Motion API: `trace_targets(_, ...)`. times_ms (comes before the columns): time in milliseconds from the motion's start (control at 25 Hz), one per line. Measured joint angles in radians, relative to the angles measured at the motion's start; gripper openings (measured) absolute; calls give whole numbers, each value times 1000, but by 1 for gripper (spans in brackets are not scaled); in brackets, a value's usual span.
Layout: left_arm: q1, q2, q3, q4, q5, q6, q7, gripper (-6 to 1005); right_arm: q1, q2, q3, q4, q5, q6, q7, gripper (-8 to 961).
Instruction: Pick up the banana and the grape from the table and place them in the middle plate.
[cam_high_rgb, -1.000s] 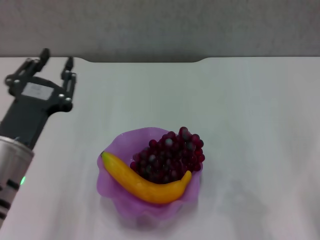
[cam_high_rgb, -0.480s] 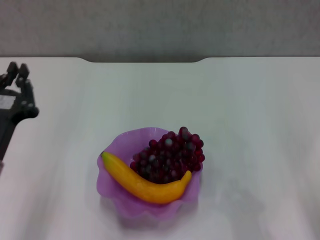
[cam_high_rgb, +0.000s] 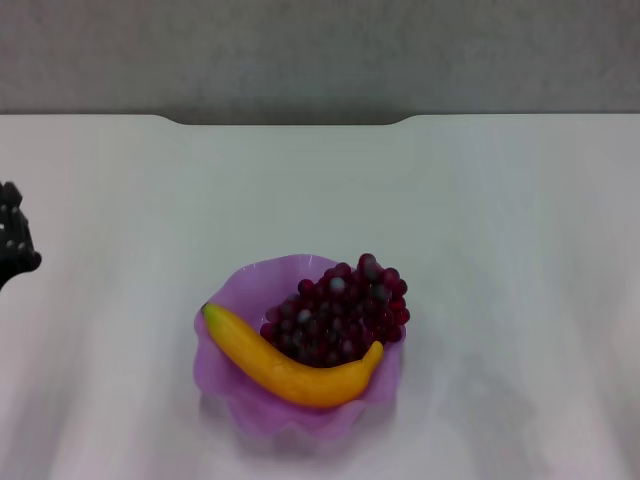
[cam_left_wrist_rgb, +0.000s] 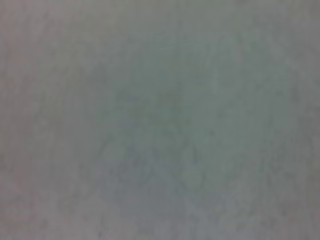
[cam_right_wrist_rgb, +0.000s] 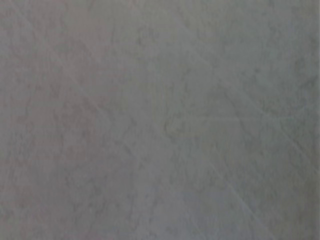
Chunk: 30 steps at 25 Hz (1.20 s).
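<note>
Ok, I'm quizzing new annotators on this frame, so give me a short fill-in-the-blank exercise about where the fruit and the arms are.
1. The banana and the grape both lie in the purple ____.
2. In the head view, the banana lies along the plate's ____ side, closer to the robot than the grape.
3. The only gripper in the head view is the ____ one, at the picture's edge, away from the middle plate.
4. The plate rests on the white ____.

Missing words: plate; near; left; table

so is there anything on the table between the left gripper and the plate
No. In the head view only bare table lies between the left gripper, at the picture's left edge, and the plate holding the banana and grapes.
</note>
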<state>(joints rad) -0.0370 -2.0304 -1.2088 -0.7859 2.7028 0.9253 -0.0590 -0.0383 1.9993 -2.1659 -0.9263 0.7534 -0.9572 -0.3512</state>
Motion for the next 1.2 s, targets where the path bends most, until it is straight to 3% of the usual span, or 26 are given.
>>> trace_targets(360, -58, -4, -13, 177, 2, 52, -53, 81, 43, 2, -10, 70, 4, -5, 0, 0)
trace_targets(960, -122, -8, -12, 357, 0, 130, -176, 81, 101, 4, -9, 177, 43, -13, 89, 0)
trace_targets(1200, -128, -8, -18, 368, 0, 131, -182, 81, 102, 4, -9, 178, 41, -14, 89, 0)
